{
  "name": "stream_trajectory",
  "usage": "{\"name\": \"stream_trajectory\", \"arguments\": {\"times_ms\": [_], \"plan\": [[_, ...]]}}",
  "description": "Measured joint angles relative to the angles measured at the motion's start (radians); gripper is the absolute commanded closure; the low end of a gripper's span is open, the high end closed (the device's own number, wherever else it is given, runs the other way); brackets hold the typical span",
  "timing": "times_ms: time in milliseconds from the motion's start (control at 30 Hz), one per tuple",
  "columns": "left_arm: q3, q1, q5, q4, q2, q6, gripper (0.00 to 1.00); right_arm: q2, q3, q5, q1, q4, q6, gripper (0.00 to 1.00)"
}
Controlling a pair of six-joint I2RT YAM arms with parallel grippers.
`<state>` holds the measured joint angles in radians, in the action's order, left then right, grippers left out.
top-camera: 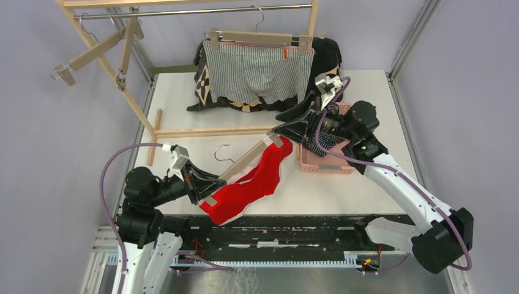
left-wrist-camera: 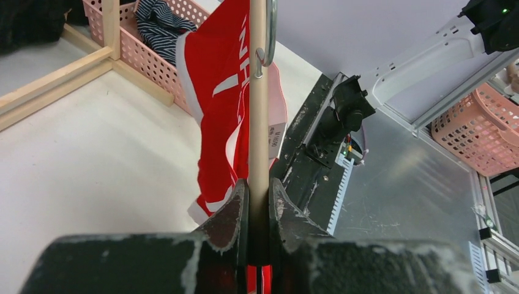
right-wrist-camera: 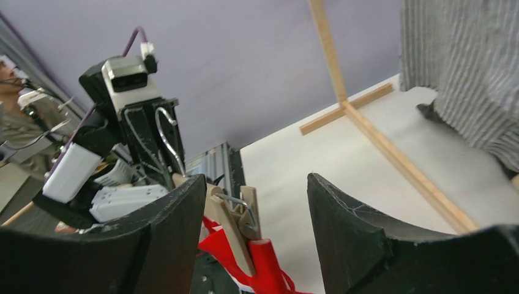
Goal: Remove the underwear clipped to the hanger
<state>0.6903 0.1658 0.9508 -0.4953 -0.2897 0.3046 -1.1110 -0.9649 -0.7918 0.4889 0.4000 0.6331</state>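
**Holding arrangement.** A wooden hanger [top-camera: 245, 160] is held off the desk [top-camera: 367, 98] by the left claw [top-camera: 211, 184], which is clenched on the hanger's bar near its lower end. It is judged that the bar is gripped this way so that the hanger is kept steady while its clips are worked. The red pair [top-camera: 251, 184] is attached to this hanger and hangs beneath it, its lower folds hanging clear of the desk near the front edge.

**Right arm.** The right claw [top-camera: 283, 130] is released, with the jaws standing wide apart on either side of the hanger's upper clip [right-wrist-camera: 235, 214]. The clip is not seen to be touched. The position is judged suitable for squeezing that clip open.

**Other task items.** The navy striped pair [top-camera: 318, 144] is lying in the pink basket [top-camera: 324, 168] just beside the right claw. The grey pinstriped pair [top-camera: 257, 73] is clipped to a second hanger on the wooden rack [top-camera: 208, 130], in front of a black floral cushion [top-camera: 202, 86].

**Markings.** White lettering is seen on the red waistband in the left wrist view; it is cut off by folds and cannot be read with confidence. Print is carried on a small pale tag [left-wrist-camera: 276, 136] beside the bar, but it is too small to be read.
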Motion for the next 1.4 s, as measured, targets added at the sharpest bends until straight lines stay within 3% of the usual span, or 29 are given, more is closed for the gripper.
{"name": "stream_trajectory", "arguments": {"times_ms": [267,533,633,800,867,967,1000,1100,1133,1267,1400], "plan": [[-0.003,0.0,0.026,0.046,-0.097,0.001,0.97,-0.086,-0.018,-0.048,0.077,-0.014,-0.023,0.32],[-0.006,0.0,0.023,0.087,-0.097,0.001,0.97,-0.085,-0.028,-0.053,0.08,-0.031,-0.061,0.43],[-0.006,0.0,0.023,0.089,-0.101,0.001,0.97,-0.082,-0.028,-0.053,0.081,-0.041,-0.079,0.57],[-0.006,0.0,0.026,0.102,-0.114,0.001,0.97,-0.077,-0.029,-0.039,0.077,-0.057,-0.111,0.95],[-0.008,0.0,0.029,0.108,-0.116,0.001,0.97,-0.075,-0.03,-0.034,0.075,-0.066,-0.122,0.99],[-0.011,0.0,0.031,0.111,-0.118,0.001,0.97,-0.069,-0.034,-0.037,0.072,-0.074,-0.119,0.99],[-0.013,0.0,0.032,0.116,-0.119,0.001,0.97,-0.067,-0.034,-0.036,0.072,-0.076,-0.118,0.94],[-0.018,0.0,0.034,0.136,-0.126,0.001,0.97,-0.063,-0.034,-0.019,0.072,-0.08,-0.121,0.62],[-0.021,0.0,0.033,0.145,-0.13,0.001,0.97,-0.061,-0.034,-0.01,0.072,-0.087,-0.127,0.57],[-0.03,0.004,0.015,0.19,-0.162,0.005,0.97,-0.053,-0.034,0.089,0.081,-0.132,-0.165,0.54],[-0.041,0.006,-0.016,0.264,-0.196,0.034,0.97,-0.002,0.01,0.242,0.09,-0.119,-0.186,0.36]]}}
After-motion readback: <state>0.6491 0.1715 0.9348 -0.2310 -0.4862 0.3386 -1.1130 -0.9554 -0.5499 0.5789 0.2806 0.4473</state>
